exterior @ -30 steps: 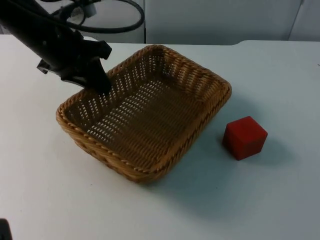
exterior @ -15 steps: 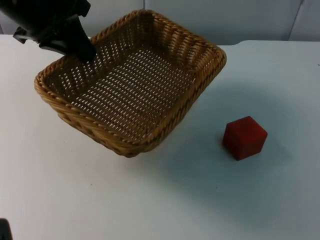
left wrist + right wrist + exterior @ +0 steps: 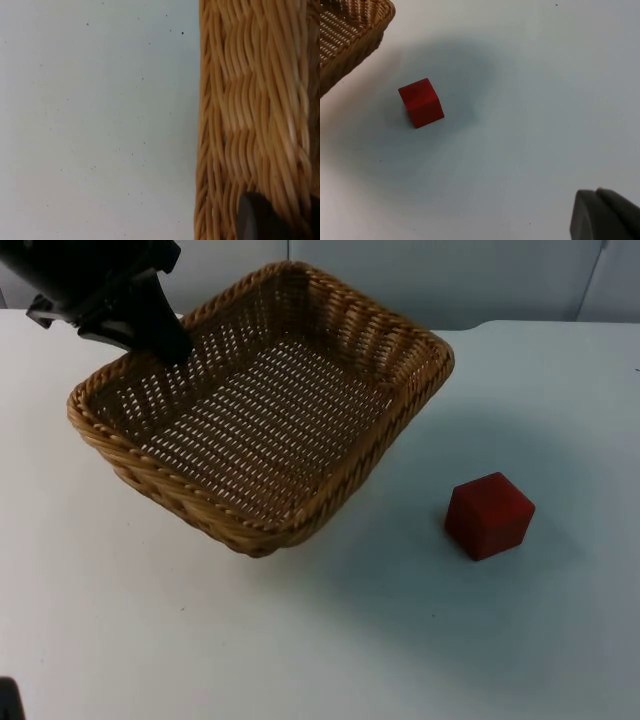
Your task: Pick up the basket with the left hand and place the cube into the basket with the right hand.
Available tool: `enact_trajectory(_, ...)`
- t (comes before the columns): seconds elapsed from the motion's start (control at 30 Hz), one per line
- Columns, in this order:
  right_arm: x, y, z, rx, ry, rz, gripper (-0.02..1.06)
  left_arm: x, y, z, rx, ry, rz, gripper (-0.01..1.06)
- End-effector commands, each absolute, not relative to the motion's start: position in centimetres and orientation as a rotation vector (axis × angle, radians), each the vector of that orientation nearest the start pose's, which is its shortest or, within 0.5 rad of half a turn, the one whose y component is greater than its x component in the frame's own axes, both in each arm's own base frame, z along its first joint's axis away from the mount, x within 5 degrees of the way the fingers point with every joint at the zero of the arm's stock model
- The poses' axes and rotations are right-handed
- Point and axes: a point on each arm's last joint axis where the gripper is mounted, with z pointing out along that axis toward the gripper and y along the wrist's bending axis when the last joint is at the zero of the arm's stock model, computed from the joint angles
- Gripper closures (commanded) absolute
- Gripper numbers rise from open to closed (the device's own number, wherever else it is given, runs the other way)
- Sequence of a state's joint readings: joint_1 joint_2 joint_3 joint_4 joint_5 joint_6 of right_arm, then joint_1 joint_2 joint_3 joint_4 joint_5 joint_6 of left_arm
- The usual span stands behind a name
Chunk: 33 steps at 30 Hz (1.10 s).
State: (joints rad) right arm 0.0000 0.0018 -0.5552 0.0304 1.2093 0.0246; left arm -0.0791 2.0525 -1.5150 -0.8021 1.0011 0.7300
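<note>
- Left gripper (image 3: 165, 340): clamped on the rim of the basket (image 3: 265, 410) partway along the basket's upper-left side in the top view. One finger stands inside the wall, and the left wrist view shows a black fingertip (image 3: 257, 220) pressed against the woven side (image 3: 250, 100).
- Basket: wicker, rectangular, empty. It appears lifted and tilted, the gripped side higher; its shadow falls on the table (image 3: 330, 640) towards 4 o'clock, apart from the base.
- Cube (image 3: 489, 515): red, resting flat on the table at about 4 o'clock from the basket and near it, not touching. The right wrist view shows the cube (image 3: 421, 102) with a basket corner (image 3: 355, 35) at its 10 o'clock.
- Right gripper (image 3: 605, 215): above the table with the cube ahead of it and well apart. Whether its fingers are apart or together cannot be told. The cube is not yet taken.
- Handling, by judgement: the cube looks rigid and light, with flat matte faces that should not slip. Take it across two opposite side faces, fingers square to them, as it sits turned on the table.
- Handling, basket: light and stiff, though weave may flex under a one-sided hold. Releasing the cube low over the middle would limit swing.
</note>
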Motion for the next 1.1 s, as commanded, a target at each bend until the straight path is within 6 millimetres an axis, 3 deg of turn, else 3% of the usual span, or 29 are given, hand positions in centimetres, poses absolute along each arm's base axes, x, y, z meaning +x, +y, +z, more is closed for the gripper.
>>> enact_trajectory(0.0,-1.7,0.2,28.1,0.024,2.129,0.05,1.04,41.6,-8.9,20.8,0.512,2.595,-0.906,1.05)
enact_trajectory(0.87,-1.7,0.2,28.1,0.024,2.127,0.05,1.04,42.7,-8.5,20.9,0.433,2.532,-0.79,1.05)
enact_trajectory(1.07,-1.0,0.2,28.2,0.039,2.057,0.033,1.04,42.7,-8.5,20.9,0.432,2.531,-0.788,1.05)
